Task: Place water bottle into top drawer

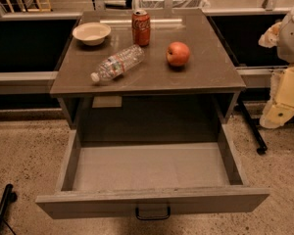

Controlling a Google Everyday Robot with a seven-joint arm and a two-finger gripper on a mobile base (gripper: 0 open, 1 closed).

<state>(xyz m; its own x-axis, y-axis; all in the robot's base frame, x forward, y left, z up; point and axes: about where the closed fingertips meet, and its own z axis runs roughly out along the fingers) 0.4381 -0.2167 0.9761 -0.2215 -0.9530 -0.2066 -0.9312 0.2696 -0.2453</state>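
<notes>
The water bottle (117, 63) lies on its side on the cabinet top (206, 72), white cap pointing to the front left. The top drawer (152, 168) is pulled out wide below it, its flat bottom bare, with a dark handle (152, 213) on the front panel. My gripper (280, 104) hangs at the right edge of the view, beside the cabinet's right side, well away from the bottle and holding nothing that I can see.
On the cabinet top stand a red soda can (141, 27), a white bowl (91, 33) at the back left and a red apple (178, 53) to the right of the bottle. A dark stand leg (252, 131) is on the floor at right.
</notes>
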